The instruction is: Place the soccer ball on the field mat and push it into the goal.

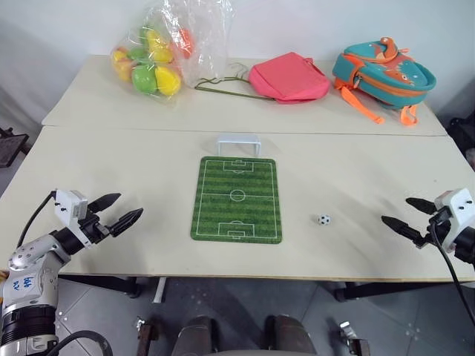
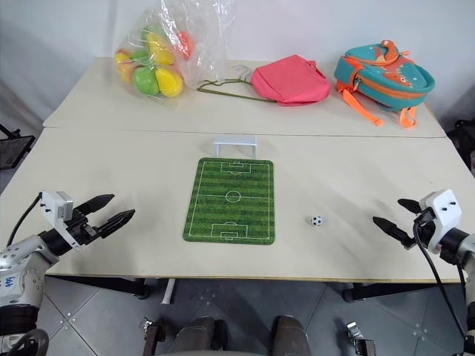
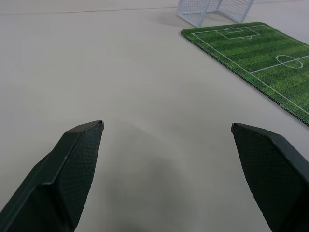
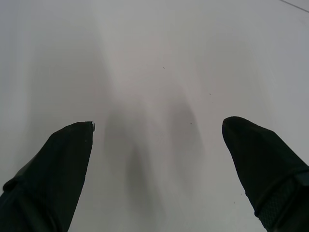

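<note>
The tiny white soccer ball (image 1: 323, 219) with black patches lies on the bare table, just right of the green striped field mat (image 1: 237, 198). The small white goal (image 1: 239, 144) stands at the mat's far end. My left gripper (image 1: 123, 210) hovers open near the table's front left, well left of the mat, with nothing between its fingers. My right gripper (image 1: 401, 213) is open at the front right, a short way right of the ball and pointing toward it. The left wrist view shows the mat (image 3: 260, 60) and goal (image 3: 215, 9) beyond the open fingers.
At the back of the table lie a clear bag of coloured toy fruit, a pink pouch (image 1: 289, 78) and a teal and orange backpack (image 1: 382, 73). A seam runs across the table behind the goal. The table's front edge is close below both grippers.
</note>
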You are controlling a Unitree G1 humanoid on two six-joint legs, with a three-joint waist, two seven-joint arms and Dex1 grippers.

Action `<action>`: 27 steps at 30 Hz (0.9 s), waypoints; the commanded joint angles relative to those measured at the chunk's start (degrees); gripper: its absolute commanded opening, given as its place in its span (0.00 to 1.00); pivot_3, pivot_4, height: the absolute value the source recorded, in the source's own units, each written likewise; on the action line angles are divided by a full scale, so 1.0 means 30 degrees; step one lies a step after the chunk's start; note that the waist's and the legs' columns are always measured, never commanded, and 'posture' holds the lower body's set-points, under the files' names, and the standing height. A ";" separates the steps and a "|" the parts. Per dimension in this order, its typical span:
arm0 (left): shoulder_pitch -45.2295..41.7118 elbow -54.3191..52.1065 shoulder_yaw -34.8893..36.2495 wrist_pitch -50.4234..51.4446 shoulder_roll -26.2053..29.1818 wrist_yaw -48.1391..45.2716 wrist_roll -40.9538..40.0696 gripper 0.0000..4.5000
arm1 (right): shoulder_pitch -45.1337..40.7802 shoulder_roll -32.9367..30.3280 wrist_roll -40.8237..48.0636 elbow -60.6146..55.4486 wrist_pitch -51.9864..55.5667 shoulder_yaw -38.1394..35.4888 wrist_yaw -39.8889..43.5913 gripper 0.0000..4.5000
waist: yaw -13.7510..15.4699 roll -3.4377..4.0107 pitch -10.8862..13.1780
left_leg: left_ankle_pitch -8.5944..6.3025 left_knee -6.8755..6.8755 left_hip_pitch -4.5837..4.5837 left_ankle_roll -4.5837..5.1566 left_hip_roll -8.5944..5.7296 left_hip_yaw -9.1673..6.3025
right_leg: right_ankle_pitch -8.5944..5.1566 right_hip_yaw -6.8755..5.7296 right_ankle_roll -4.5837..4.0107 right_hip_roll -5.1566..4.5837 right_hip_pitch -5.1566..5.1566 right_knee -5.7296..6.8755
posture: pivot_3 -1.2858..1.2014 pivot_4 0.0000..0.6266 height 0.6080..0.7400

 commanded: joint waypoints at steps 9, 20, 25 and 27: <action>-0.0530 -0.1559 0.0403 0.0944 0.0039 0.1254 -0.0409 1.00 | 0.0009 -0.0462 0.0562 -0.2222 0.1717 -0.0523 -0.0316 0.99 | 0.0015 0.0001 0.0001 | 0.0000 0.0003 0.0000 0.0000 0.0004 -0.0004 | 0.0000 0.0002 0.0000 0.0000 0.0000 0.0006 | 0.52 0.24 1.00; -0.0520 -0.1827 0.0567 -0.0227 -0.0155 -0.1733 -0.1697 1.00 | -0.1075 -0.2720 0.1046 -0.8404 0.6203 0.2379 0.2788 0.99 | -0.0036 0.0056 0.0036 | 0.0000 0.0017 0.0000 0.0000 -0.0005 0.0005 | 0.0000 0.0005 0.0000 0.0009 -0.0003 0.0011 | 0.52 0.24 1.00; -0.0355 -0.1805 0.0575 -0.1090 -0.0395 -0.3705 -0.2359 1.00 | -0.2607 -0.2323 0.0556 -0.9603 0.6181 0.4842 0.4432 0.99 | 0.0040 0.0043 0.0047 | -0.0001 0.0028 -0.0006 0.0001 -0.0006 -0.0002 | 0.0000 0.0001 0.0000 0.0007 -0.0009 0.0016 | 0.52 0.24 1.00; -0.0168 -0.2026 0.0514 -0.1163 -0.0492 -0.4013 -0.2436 1.00 | -0.3526 -0.1929 0.0022 -0.9206 0.5939 0.6079 0.4838 0.99 | 0.0065 0.0042 0.0048 | -0.0003 0.0039 -0.0019 0.0005 -0.0040 -0.0011 | 0.0000 -0.0004 0.0000 -0.0001 -0.0009 0.0015 | 0.52 0.24 1.00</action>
